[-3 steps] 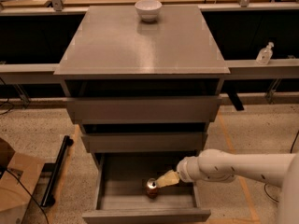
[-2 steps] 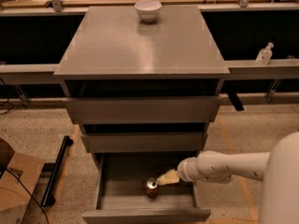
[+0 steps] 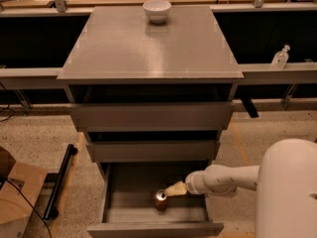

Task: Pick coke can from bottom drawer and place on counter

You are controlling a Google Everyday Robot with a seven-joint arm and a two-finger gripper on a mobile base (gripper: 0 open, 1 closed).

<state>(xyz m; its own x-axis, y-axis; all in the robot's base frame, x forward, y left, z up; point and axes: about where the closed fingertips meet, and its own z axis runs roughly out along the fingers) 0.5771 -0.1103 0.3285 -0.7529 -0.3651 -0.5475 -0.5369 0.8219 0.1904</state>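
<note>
Can (image 3: 161,199) stands upright in the drawer (image 3: 130,209), about mid-floor and a little toward the front panel. Silver top shows, red side below.

Claw (image 3: 175,189) is the pale tip of the arm (image 3: 228,179), which reaches in low from the right. It is at the can's upper right side, touching or just short of it; which one cannot be told. How far open the claw is also cannot be told from here, but it does not have hold of anything.

Step in hand, as judged: bringing the claw down to the can. Lift not yet begun, since the can's base is on the drawer floor.

To do it well:
- Seat the claw around the can's body, below the rim, not on its edge. A glancing push would likely tip the can and send it rolling.
- Close firmly but gently, as the thin wall probably dents.
- Raise only until the base clears the drawer's low wall, then draw outward toward the front — the middle drawer (image 3: 153,151) and top drawer (image 3: 151,116) step out above and behind, and the counter (image 3: 148,53) overhangs them.
- Once past the counter's lip, go up and in. The bowl (image 3: 157,10) sits at the far edge, so set the can down on the near half, well apart from it.
</note>
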